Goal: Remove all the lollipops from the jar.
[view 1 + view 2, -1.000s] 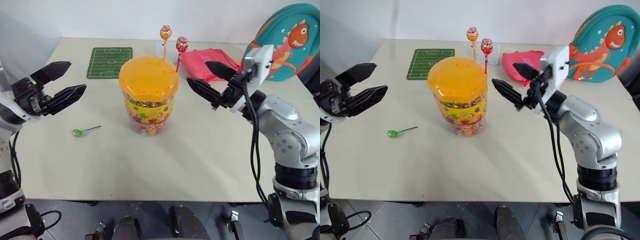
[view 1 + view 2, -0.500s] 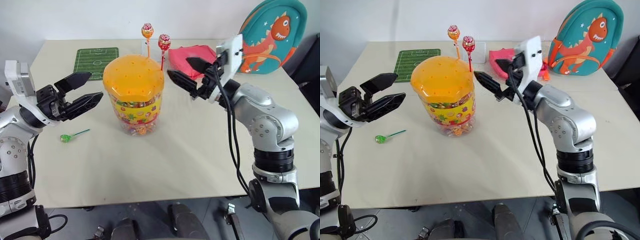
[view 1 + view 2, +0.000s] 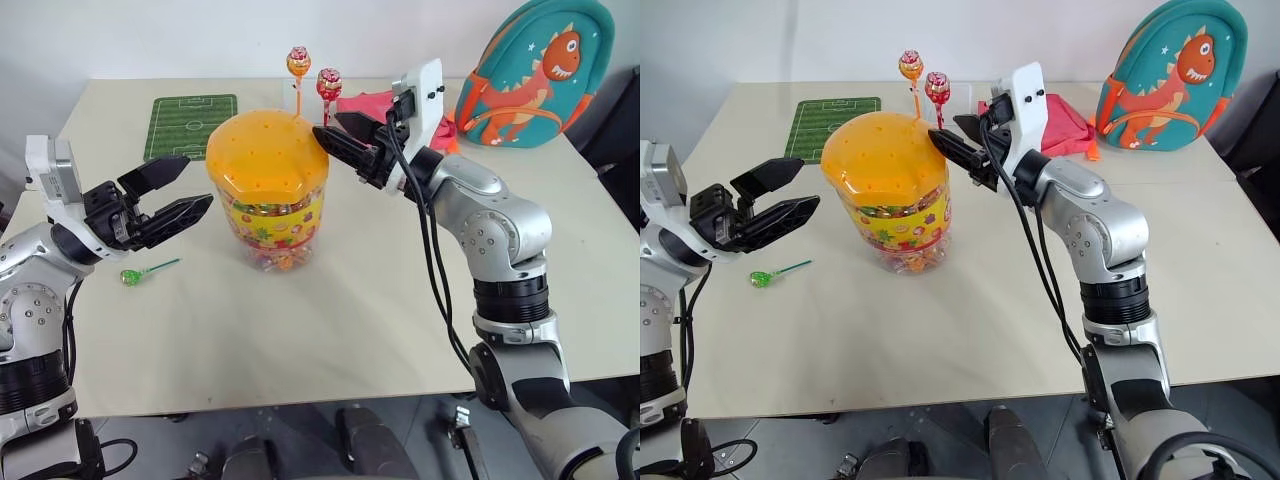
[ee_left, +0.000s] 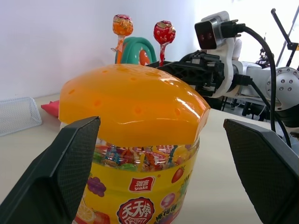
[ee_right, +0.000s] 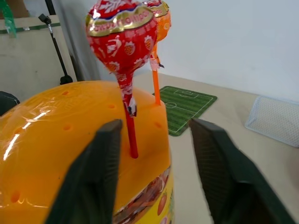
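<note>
Left gripper (image 3: 190, 190) spread wide, empty, beside jar (image 3: 268, 190). Green lollipop (image 3: 130, 276) lay on table (image 3: 360, 320). Glossy domed lid held orange lollipop (image 3: 297, 62) and red lollipop (image 5: 122, 35) upright; stick bases hidden in holes. Right gripper (image 5: 154, 135) fingers flanked red stick, gap visible, not clamped.

The left pincer (image 3: 178, 192) is hovering just left of the jar (image 3: 268, 190), fingers spread; the right pincer (image 3: 333, 139) is reaching over its lid, fingers apart.

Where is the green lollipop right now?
The green lollipop lies flat on the table, to the left of the jar and just below the left gripper.
</note>
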